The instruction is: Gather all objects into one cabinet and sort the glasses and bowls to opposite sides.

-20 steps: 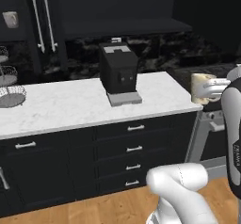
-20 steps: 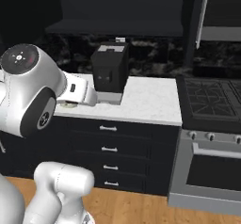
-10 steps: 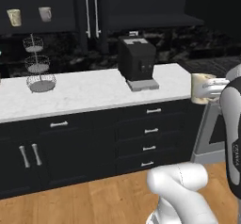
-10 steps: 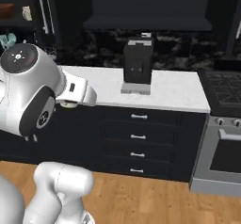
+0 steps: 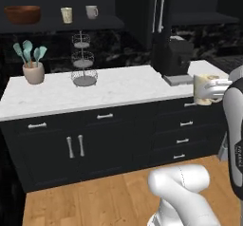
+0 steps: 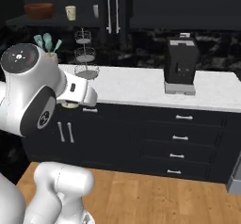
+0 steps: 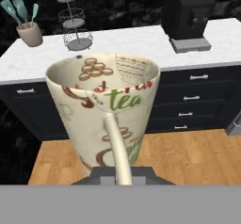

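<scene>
My gripper [image 5: 212, 88] is shut on the cream patterned mug with a handle [image 5: 202, 86], held upright in front of the counter's edge at the right. In the hand view this mug [image 7: 106, 106] looms large, its handle facing the camera. On the dark shelf of the open near-black cabinet [image 5: 57, 23] stand the reddish-brown wooden bowl [image 5: 22, 14] at the left, the cream tumbler [image 5: 66, 14] and the grey-beige mug [image 5: 91, 12]. The right base view shows the same bowl [image 6: 38, 10], tumbler [image 6: 70, 12] and, half hidden by the door, the grey-beige mug [image 6: 95, 10].
On the white counter [image 5: 118, 85] stand a beige pot of teal utensils [image 5: 33, 68], a three-tier wire stand [image 5: 83, 61] and a black coffee machine [image 5: 174, 56]. White bar handles [image 5: 159, 6] mark the tall dark door beside the shelf. Drawers and wooden floor lie below.
The base has driven left, so the whole scene slid right; the open shelf with bowl and cups has come into fuller view. The mug stays in the gripper.
</scene>
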You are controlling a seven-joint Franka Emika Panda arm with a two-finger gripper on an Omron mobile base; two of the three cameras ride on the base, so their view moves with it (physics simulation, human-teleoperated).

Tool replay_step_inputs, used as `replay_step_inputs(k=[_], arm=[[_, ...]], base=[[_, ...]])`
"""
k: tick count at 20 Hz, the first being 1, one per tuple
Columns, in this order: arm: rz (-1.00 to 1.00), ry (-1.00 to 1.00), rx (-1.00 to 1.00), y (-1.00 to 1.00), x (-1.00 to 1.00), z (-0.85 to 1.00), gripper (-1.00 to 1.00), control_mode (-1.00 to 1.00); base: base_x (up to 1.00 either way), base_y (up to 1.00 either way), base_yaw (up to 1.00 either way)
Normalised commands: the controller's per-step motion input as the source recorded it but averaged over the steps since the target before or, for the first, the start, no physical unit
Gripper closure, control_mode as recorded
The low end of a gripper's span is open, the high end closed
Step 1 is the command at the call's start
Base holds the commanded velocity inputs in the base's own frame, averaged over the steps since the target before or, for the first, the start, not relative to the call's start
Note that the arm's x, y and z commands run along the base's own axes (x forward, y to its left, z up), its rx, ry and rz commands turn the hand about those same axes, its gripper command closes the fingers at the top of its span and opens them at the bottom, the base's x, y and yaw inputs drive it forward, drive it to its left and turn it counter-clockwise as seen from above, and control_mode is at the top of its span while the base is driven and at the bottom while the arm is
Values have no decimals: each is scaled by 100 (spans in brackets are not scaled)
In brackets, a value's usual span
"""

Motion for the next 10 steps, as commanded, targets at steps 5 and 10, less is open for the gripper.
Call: replay_step_inputs(k=[5,10], arm=[[0,0,0,0,0,0,100,100],[0,0,0,0,0,0,100,100]], base=[[0,100,0],[1,81,0]])
